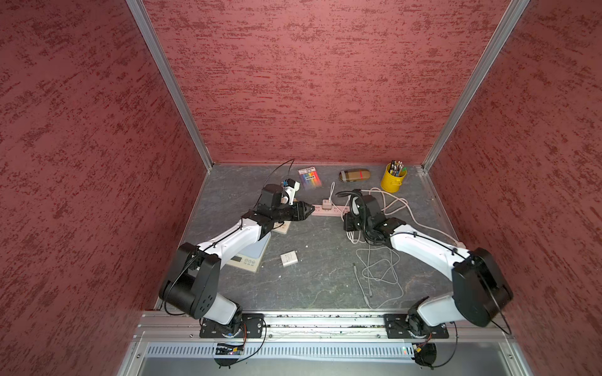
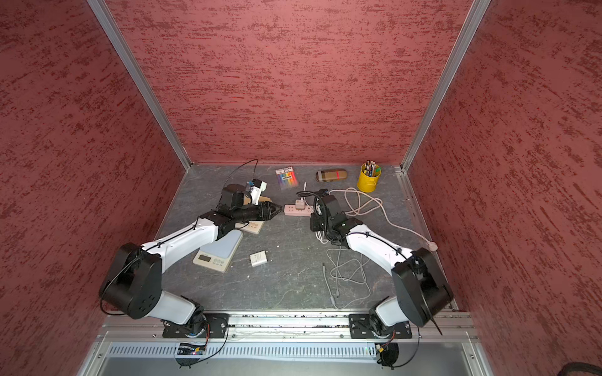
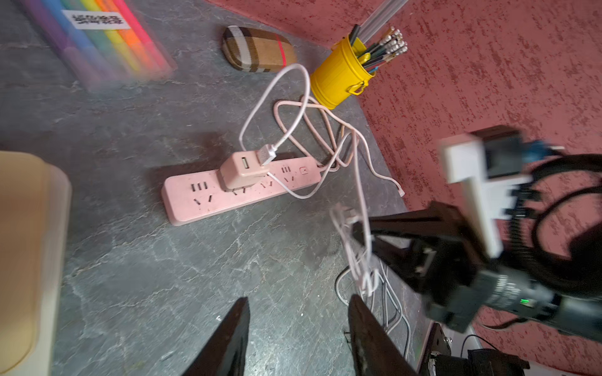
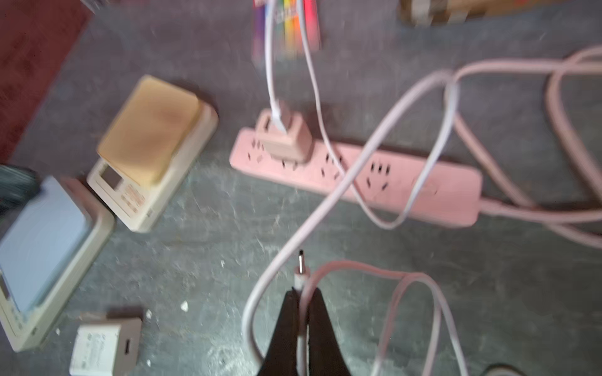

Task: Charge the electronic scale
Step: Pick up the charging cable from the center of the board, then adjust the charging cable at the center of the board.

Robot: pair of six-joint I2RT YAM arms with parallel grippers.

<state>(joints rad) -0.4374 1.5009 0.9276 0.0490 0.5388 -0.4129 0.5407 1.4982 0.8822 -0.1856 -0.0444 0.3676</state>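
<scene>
Two electronic scales sit at the left, partly under my left arm: a wooden-topped scale (image 4: 153, 146) and a blue-topped scale (image 4: 42, 254) (image 1: 250, 257). A pink power strip (image 1: 335, 210) (image 3: 195, 198) carries a pink USB adapter (image 3: 242, 169) with a white cable (image 3: 277, 97) plugged in. My right gripper (image 4: 303, 293) (image 1: 348, 228) is shut on that cable's free plug (image 4: 300, 267), held above the table in front of the strip. My left gripper (image 3: 298, 298) (image 1: 309, 210) hovers open and holds nothing, close to the strip's left end.
A loose white charger block (image 1: 289, 259) lies mid-table and a loose grey cable (image 1: 378, 270) coils at the right front. At the back stand a marker pack (image 1: 310, 177), a plaid case (image 1: 354, 175) and a yellow pen bucket (image 1: 393, 178). Red walls enclose three sides.
</scene>
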